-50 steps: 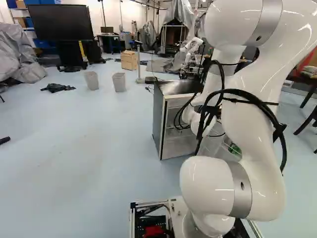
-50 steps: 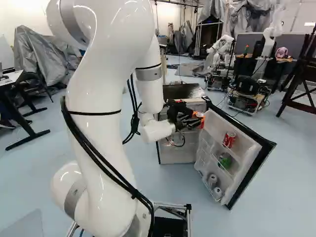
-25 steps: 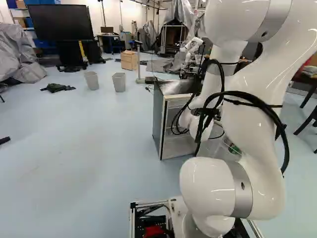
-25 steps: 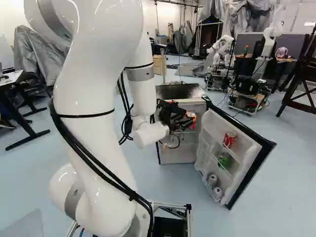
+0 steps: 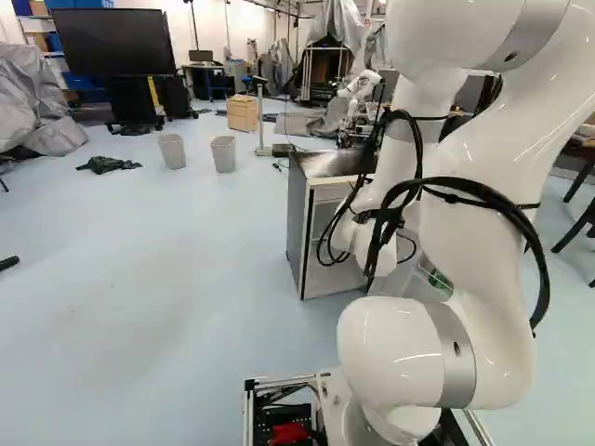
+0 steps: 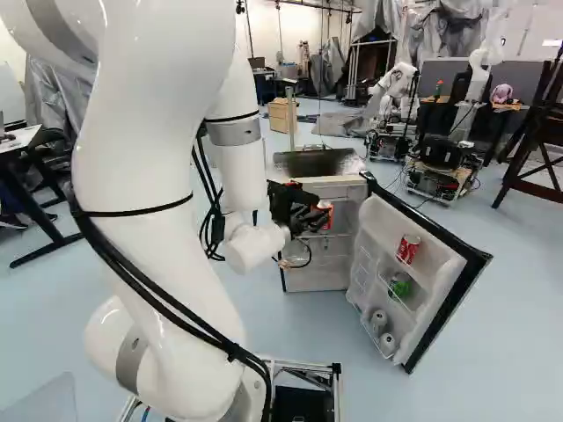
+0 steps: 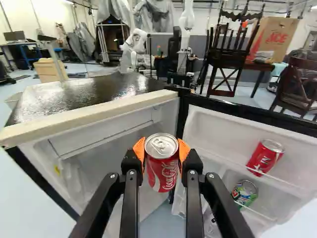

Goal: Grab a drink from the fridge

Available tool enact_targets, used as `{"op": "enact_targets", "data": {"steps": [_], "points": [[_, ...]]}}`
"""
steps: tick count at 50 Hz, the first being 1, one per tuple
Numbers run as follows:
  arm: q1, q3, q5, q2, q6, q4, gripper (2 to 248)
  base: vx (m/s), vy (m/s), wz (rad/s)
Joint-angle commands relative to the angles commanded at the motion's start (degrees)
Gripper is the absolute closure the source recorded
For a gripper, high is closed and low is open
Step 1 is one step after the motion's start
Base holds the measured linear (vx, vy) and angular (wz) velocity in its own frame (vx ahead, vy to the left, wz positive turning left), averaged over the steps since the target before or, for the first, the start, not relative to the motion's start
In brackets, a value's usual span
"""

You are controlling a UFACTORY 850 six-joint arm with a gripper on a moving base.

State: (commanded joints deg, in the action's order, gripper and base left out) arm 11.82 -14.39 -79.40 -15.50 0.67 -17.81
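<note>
In the right base view my gripper [image 6: 310, 216] is at the front of the open fridge [image 6: 317, 280], a red can [image 6: 325, 214] at its fingertips. Seen from the wrist, the gripper [image 7: 161, 153] is shut on the upright red can [image 7: 162, 173], an orange pad against each side. Behind the can lies the fridge's inside [image 7: 114, 144]. On the open door [image 6: 457, 308] another red can [image 7: 265, 157] stands on a shelf, and a green can [image 7: 244, 193] is lower down. Grey cans [image 6: 383, 332] stand at the door's bottom.
Another robot [image 6: 396, 97] stands beyond the fridge, with a wheeled base [image 6: 440, 171] near it. A dark wooden chair [image 7: 225, 54] is past the door. Two grey bins [image 5: 223, 154] and a wooden cabinet [image 5: 243, 113] are farther off. A desk [image 6: 26, 149] stands at the right base view's left.
The arm has drawn back from the fridge, leftward in the right base view, and the gripped red can has moved with it. The base and fridge have stayed still.
</note>
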Motion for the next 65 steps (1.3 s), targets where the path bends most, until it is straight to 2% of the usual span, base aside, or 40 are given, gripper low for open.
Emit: {"op": "enact_targets", "data": {"steps": [19,65], "points": [[-1.92,3.46,0.56,5.32,0.0,4.44,160,0.0,0.0,0.0],[-2.07,5.19,10.81,14.53,0.0,15.19,160,0.0,0.0,0.0]]}}
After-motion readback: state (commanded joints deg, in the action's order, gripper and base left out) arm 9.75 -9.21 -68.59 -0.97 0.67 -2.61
